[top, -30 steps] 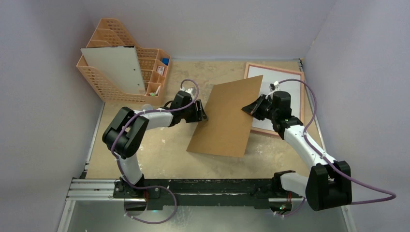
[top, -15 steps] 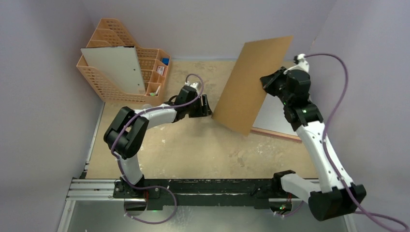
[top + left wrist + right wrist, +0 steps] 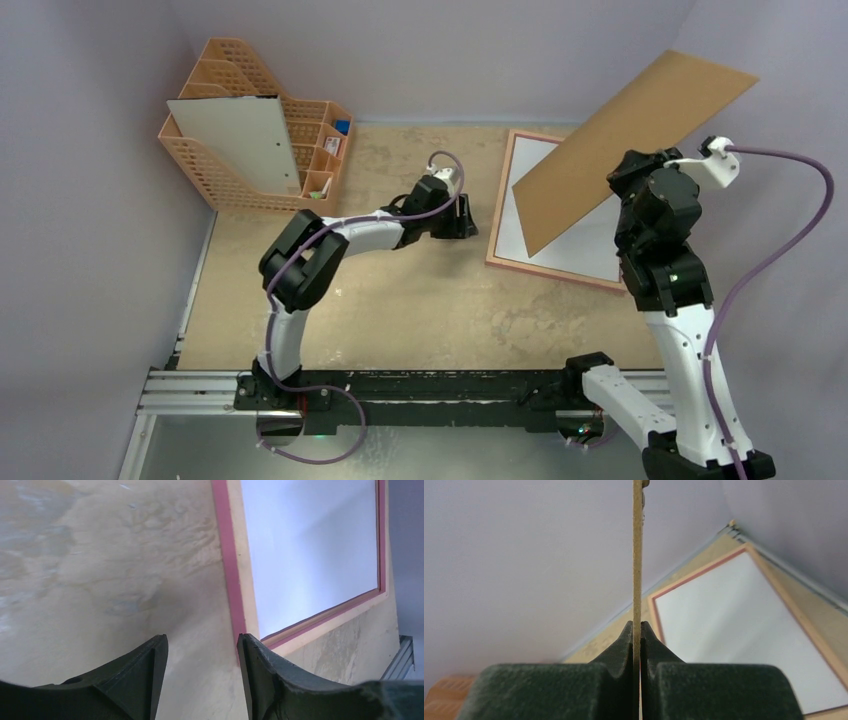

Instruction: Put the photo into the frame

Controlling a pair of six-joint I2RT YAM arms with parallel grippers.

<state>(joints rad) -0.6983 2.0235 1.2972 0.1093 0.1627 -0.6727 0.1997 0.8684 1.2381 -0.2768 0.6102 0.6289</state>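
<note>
Pinching brown backing board aloft in right gripper, left gripper open, empty, beside thin pink rectangular frame at far right. White-backed photo face-down inside: likely light, floppy; grab 1 edge.

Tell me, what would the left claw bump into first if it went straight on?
Probably the pink edge of the frame. The open left claw points at it, with only bare table between, though its height is hard to judge.
</note>
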